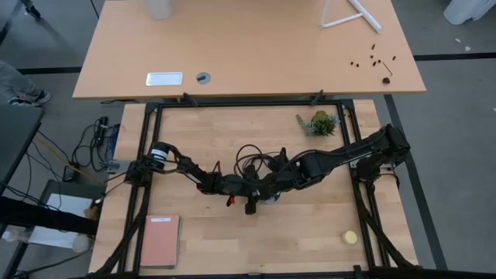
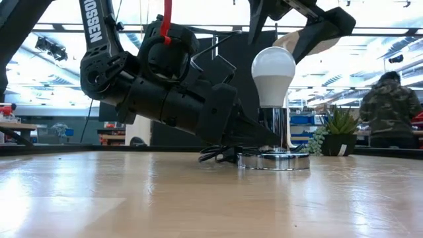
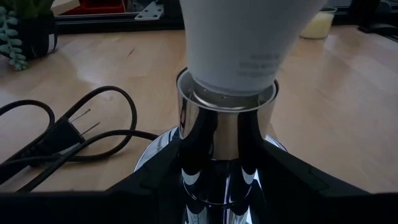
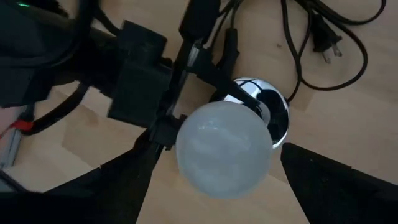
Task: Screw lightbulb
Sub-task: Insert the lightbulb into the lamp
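Note:
The white lightbulb stands upright with its screw end down in the chrome socket stem, which rises from the round socket base on the wooden table. My left gripper is shut on that stem low down, reaching in from the table's left. My right gripper hangs above the bulb, pointing down and open. Its two fingers stand wide on either side of the bulb's round top without touching it. My left gripper pinches the socket's chrome stem between its two fingers, one on each side, below the bulb's neck. The fingers come in about level from the table's left. The socket stands upright with its base on the table.
The socket's black cord and plug lie looped on the table beside the base. A small potted plant stands at the far right, a yellow candle at the near right, a pink notebook at the near left. A person stands in the room behind.

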You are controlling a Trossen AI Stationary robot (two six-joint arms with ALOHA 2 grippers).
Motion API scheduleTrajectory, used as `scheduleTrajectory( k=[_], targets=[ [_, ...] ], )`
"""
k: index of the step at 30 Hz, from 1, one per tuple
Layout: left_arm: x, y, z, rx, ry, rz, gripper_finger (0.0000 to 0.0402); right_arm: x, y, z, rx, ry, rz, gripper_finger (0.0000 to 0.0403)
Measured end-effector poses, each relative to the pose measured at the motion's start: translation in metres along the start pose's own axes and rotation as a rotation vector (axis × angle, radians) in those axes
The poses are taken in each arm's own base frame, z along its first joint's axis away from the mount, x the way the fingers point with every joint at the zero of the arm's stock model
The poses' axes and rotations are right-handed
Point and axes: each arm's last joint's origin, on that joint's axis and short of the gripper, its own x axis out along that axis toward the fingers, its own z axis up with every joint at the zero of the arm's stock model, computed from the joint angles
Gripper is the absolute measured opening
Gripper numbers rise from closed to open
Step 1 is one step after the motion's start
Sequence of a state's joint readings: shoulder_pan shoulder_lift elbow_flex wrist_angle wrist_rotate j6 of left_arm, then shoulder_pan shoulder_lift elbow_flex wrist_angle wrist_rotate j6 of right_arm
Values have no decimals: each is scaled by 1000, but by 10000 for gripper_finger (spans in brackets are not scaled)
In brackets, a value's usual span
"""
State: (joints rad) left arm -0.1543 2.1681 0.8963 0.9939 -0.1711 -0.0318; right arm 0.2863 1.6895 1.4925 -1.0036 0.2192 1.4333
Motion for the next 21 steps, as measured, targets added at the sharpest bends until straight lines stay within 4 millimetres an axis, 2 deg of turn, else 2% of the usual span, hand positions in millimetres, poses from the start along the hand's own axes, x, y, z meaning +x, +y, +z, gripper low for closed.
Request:
scheduleTrajectory(
  k=[10, 21],
  targets=[
    [0, 0, -1, 1, 2, -1, 190, -6, -4, 5, -121, -19, -12, 359],
    [0, 0, -1, 2, 5, -4, 190, -40, -14, 16, -334, -138, 42, 359]
  ],
)
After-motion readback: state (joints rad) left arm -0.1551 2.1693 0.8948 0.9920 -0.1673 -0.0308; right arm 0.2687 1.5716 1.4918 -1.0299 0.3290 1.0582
